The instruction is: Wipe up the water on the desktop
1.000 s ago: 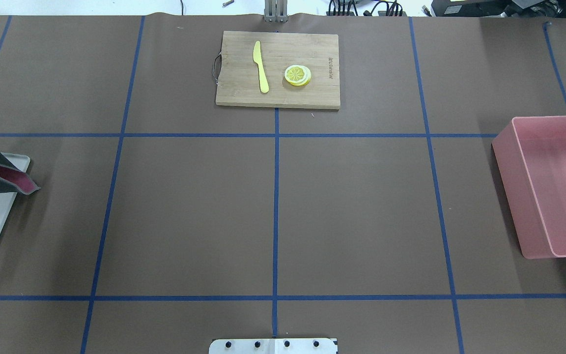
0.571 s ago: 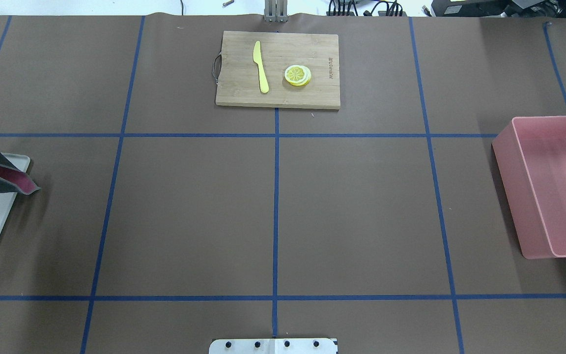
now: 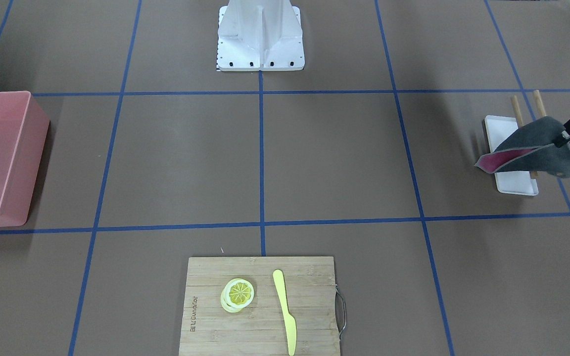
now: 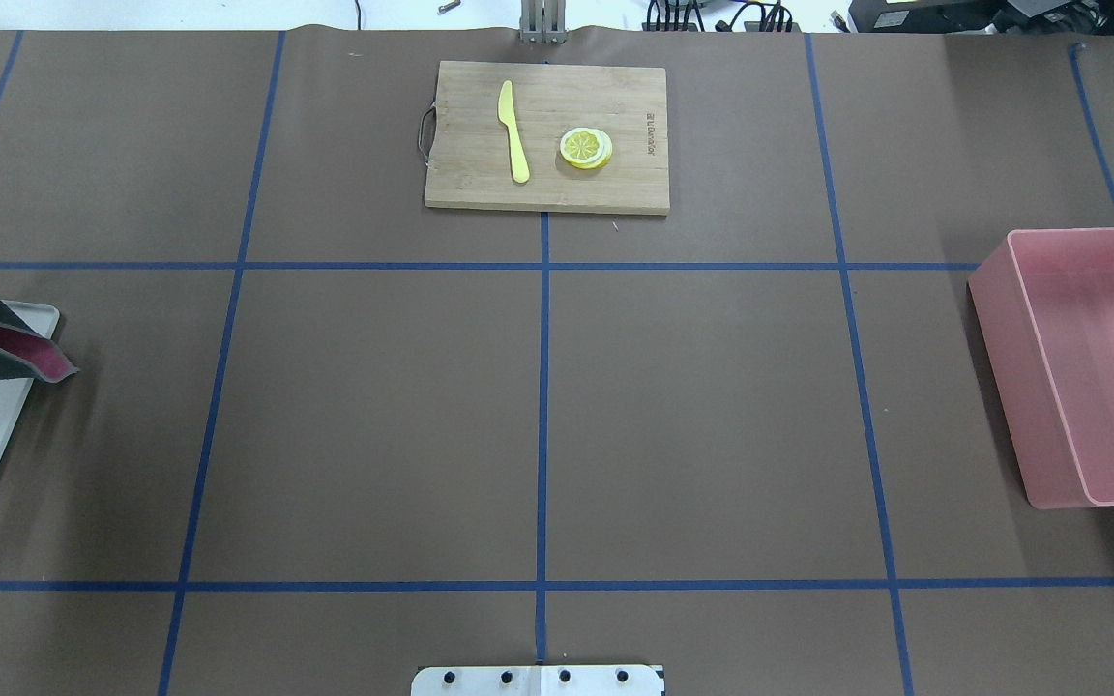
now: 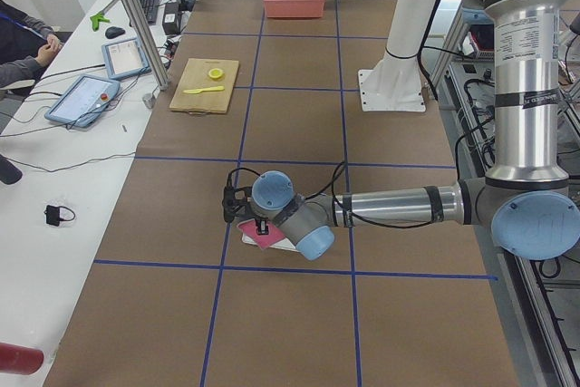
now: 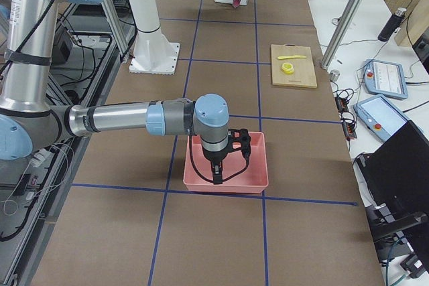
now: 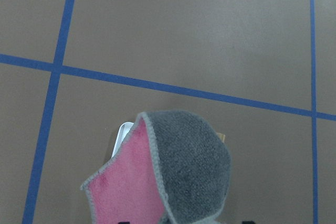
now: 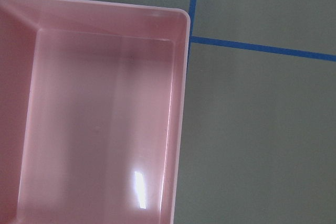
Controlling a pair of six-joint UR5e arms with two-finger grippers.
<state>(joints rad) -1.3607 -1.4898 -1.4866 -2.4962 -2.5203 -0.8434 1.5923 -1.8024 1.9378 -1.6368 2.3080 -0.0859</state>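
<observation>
Robot base plate [image 4: 538, 681]: bolted at the near edge, outside any likely wiping path; no trouble judged here.
Desktop [image 4: 373, 416]: matte brown, gridded in blue tape, spanning the whole scene; no puddle or sheen made out in any view, so a real chance of wiping the wrong square or missing the water outright.
Left gripper [image 3: 565, 136]: still mostly open, closing at one edge of the cloth, raised over the white tray on the robot's left; a narrow pinch to come, possibly prone to slipping once dragged under pressure.
Cloth [image 7: 189, 166]: grey outside, pink inside, hanging folded and clear of the desktop; likely to bunch or smear rather than soak if lowered edge-first.
White tray [image 3: 512, 183]: directly under the cloth, with two wooden sticks [image 3: 515, 106] across it; a low sweep out of here apt to catch the rim or knock the sticks.
Right gripper [image 6: 217, 173]: hanging over the pink bin on the robot's right; spread or pressed together, cannot tell; a careless descent liable to strike a wall.
Pink bin [image 4: 1002, 319]: well apart from the cloth, across the desktop.
Cutting board [image 4: 460, 184]: far edge, centre, carrying a yellow knife [image 4: 513, 130] and lemon slices [image 4: 586, 148], apart from each other; an overlong far stroke apt to shove the board.
</observation>
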